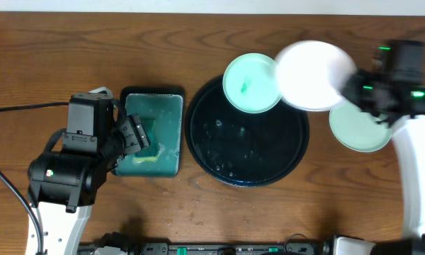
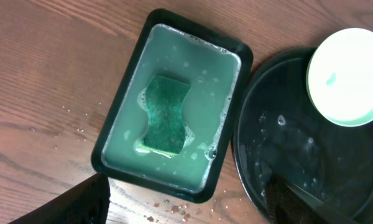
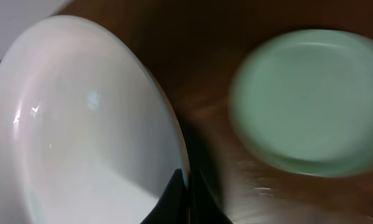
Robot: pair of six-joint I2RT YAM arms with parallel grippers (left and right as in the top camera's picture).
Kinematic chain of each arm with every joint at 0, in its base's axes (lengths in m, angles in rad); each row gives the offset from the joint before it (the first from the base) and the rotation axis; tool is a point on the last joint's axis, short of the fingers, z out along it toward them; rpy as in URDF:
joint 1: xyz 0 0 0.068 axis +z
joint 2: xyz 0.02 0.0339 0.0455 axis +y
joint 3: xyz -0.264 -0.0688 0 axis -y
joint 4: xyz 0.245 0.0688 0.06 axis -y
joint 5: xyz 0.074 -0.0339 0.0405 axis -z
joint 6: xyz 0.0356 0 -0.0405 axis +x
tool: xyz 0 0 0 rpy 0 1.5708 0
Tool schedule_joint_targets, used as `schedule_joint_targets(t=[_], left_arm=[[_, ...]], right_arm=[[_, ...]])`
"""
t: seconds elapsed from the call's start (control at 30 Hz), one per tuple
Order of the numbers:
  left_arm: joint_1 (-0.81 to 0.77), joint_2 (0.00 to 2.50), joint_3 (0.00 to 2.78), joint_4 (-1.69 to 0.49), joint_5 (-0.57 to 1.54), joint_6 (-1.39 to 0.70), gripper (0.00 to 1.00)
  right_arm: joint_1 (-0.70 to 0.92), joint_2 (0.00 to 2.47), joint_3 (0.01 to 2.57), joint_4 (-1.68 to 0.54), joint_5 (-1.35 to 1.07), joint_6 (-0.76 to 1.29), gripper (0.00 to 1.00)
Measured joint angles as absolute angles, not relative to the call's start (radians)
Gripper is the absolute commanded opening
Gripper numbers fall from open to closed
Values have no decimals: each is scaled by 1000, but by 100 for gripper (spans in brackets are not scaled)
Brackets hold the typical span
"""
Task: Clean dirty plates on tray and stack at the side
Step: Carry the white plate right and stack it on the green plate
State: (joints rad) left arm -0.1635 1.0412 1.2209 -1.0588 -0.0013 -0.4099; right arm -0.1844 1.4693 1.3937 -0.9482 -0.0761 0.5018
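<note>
No legible text or labels anywhere.

A plain white plate [image 3: 81,137] fills the left side, tilted, its lower rim pinched by the dark fingers [image 3: 173,198]. To its right a blurred pale-mint plate [image 3: 308,99] lies on the brown tabletop [image 3: 199,68], apart from the first.

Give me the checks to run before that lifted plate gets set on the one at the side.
1. Right claw grips the held plate by its rim: ok.
2. Held plate free of smear: ok.
3. Side plate bare: ok.
4. Held plate centred over side plate: not ok, it hangs off toward the tray.
5. Tray emptied: not ok, one smeared plate sits on it.
6. Left claw out of the way: ok, open above the sponge.
</note>
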Motion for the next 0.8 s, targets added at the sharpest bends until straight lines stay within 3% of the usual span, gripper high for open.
schedule_joint_targets(t=[0.27,0.5,0.57,0.6,0.8], left_arm=[[-163,1042,1221,-1059,-1,-410,80],[-163,1042,1221,-1058,-1,-410,80],[-163,1042,1221,-1059,-1,-410,80],[-163,1042,1221,-1059,-1,-410,80],[-163,1042,1221,-1058,-1,-410,80]], right_arm=[[-527,1633,1394,-1053,-81,482,1],[-593,1804,1393,-1096,-56,455,3],[-591,1839,1392,-1089,-56,443,26],[-589,1848,1391,-1081,-54,437,31],[-545,1814,1390,-1011,-80,388,40]])
